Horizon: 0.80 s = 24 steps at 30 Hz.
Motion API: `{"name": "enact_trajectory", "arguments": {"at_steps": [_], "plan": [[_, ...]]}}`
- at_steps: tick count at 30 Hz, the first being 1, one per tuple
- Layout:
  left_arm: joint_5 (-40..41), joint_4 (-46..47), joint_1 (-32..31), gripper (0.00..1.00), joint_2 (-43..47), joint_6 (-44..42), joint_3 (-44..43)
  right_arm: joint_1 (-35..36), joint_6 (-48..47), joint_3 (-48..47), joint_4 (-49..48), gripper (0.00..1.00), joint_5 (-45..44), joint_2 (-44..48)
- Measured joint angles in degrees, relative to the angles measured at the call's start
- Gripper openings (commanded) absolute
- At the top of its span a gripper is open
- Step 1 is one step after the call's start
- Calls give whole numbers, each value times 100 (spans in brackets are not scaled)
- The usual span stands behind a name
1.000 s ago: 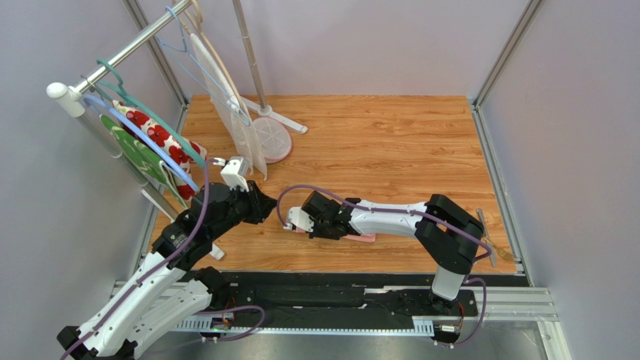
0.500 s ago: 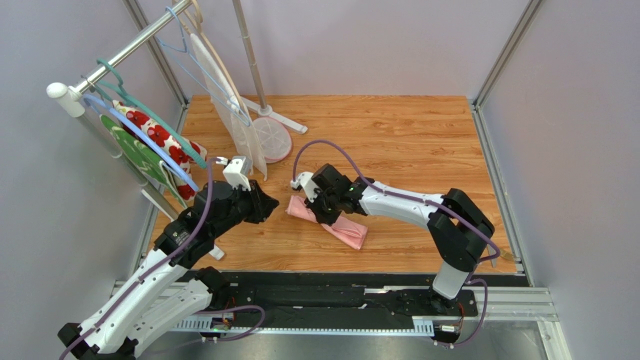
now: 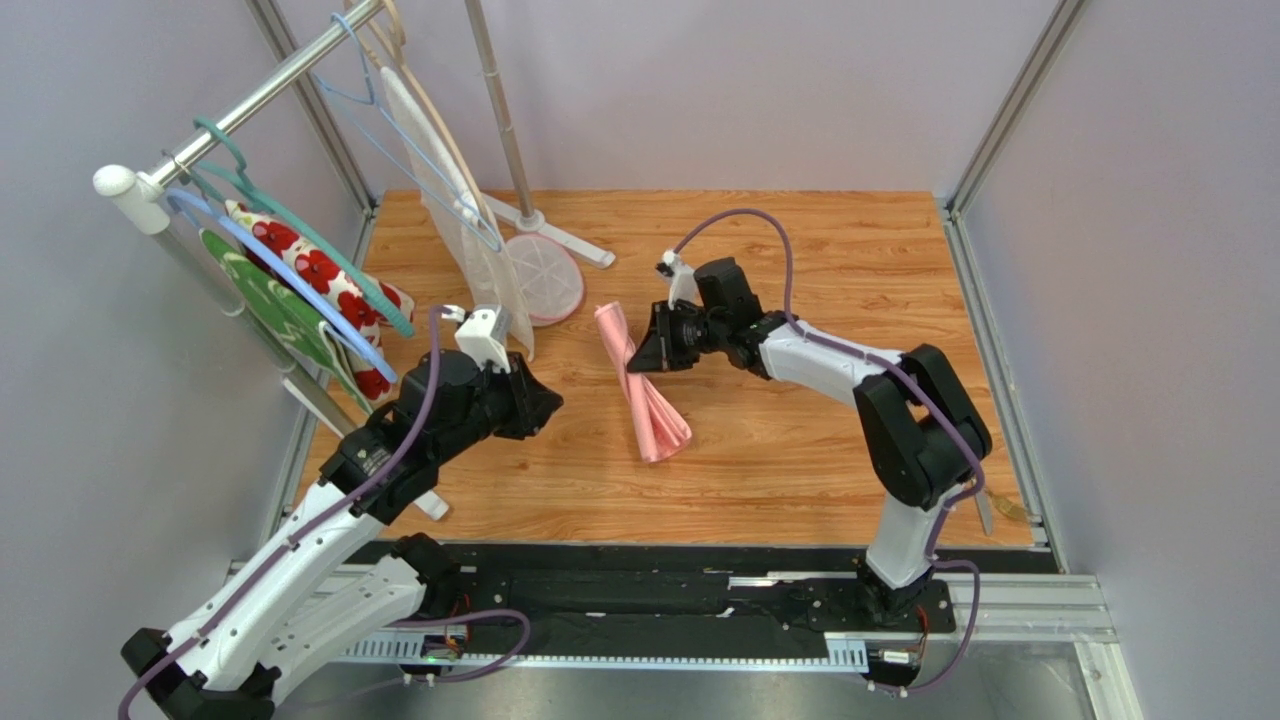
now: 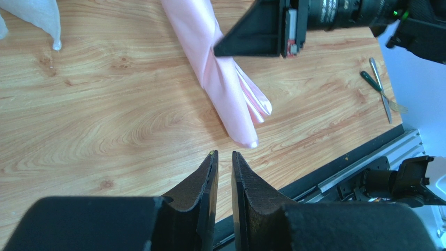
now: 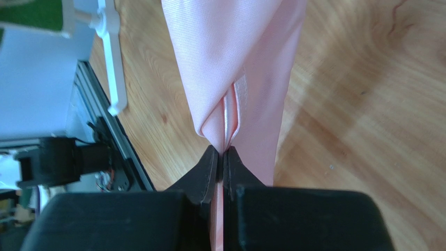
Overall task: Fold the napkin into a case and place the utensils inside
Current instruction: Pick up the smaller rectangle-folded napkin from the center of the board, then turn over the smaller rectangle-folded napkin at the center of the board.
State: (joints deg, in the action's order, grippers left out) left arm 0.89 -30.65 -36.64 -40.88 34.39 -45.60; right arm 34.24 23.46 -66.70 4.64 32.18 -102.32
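while my right gripper (image 5: 220,157) pinches the soft pink napkin (image 3: 642,384), a narrow layered strip, my left gripper (image 4: 220,170) hangs near it, fingers nearly pressed together.

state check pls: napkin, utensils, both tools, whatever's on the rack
napkin: folded into a long narrow strip, being lifted from the table, one edge pinched
right tool: shut on napkin
left tool: nearly closed, empty, short of the napkin's near end
utensils: loose on the table by its right edge, not in the napkin
flowered cloth: hanging on the rack
green cloth: hanging beside it
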Motion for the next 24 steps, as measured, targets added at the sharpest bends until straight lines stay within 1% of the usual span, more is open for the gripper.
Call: {"name": "enact_trajectory", "arguments": {"at_steps": [2,8,12,17,18,19,21,22,24], "plan": [[0,2,0,24,-74,2,0,-232,450,28,-564,0,264,-310],[-52,114,2,24,-334,7,0,-710,1482,125,-1862,0,905,-1176],[-127,343,4,23,-645,35,0,-1008,1755,184,-2157,0,1266,-1373],[-369,752,4,22,-1244,114,0,-1436,1895,177,-2411,12,1744,-1600],[-433,874,4,22,-1401,122,0,-1504,1899,177,-2409,17,1801,-1633],[-501,1001,4,22,-1565,129,0,-1591,1891,177,-2406,27,1851,-1659],[-612,1274,7,22,-1943,122,0,-1764,1843,181,-2380,36,1943,-1674],[-662,1394,4,21,-2116,122,0,-1818,1823,181,-2352,44,1969,-1674],[-721,1578,4,20,-2461,101,-17,-1991,1604,151,-2138,51,2044,-1674]]}}
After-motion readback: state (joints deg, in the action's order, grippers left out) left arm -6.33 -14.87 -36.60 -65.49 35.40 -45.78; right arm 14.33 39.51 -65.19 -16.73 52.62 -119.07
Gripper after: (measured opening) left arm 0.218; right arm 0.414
